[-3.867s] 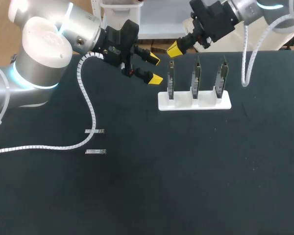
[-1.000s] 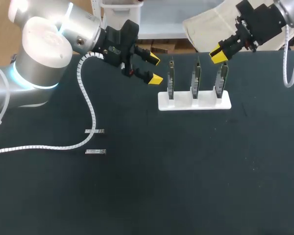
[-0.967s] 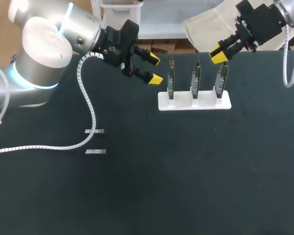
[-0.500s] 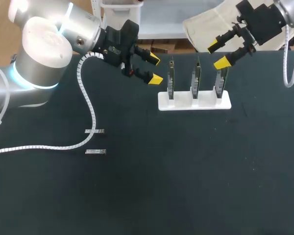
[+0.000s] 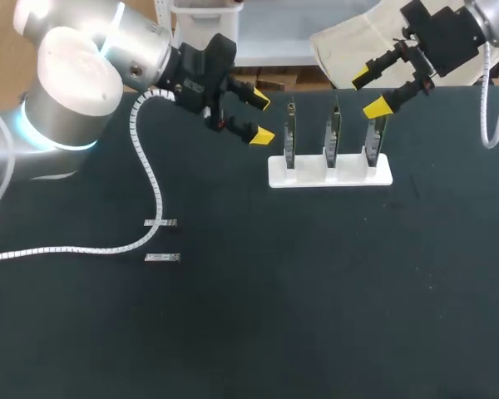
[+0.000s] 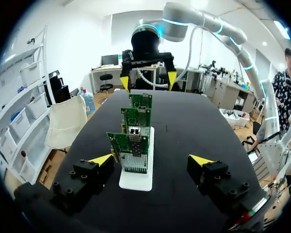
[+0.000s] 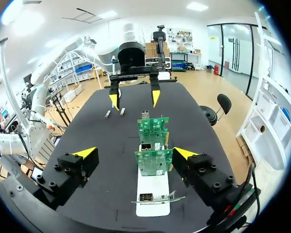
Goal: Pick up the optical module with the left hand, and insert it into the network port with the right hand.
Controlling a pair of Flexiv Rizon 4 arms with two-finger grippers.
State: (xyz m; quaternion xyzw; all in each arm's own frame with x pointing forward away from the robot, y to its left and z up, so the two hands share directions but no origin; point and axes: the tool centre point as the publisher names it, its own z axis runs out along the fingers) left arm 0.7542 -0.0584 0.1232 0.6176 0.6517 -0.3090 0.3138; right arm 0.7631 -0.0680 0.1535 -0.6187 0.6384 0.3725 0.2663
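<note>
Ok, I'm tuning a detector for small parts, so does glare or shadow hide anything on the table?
Head view: strong glare on the left arm's shell, none on the black table; both optical modules show pale against it. Left wrist view: circuit boards evenly lit, unshadowed. Right wrist view: likewise, modules visible beyond the boards.

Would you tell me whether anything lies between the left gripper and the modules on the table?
No object does. Only the left arm's own cable passes close by the upper module in the head view.
</note>
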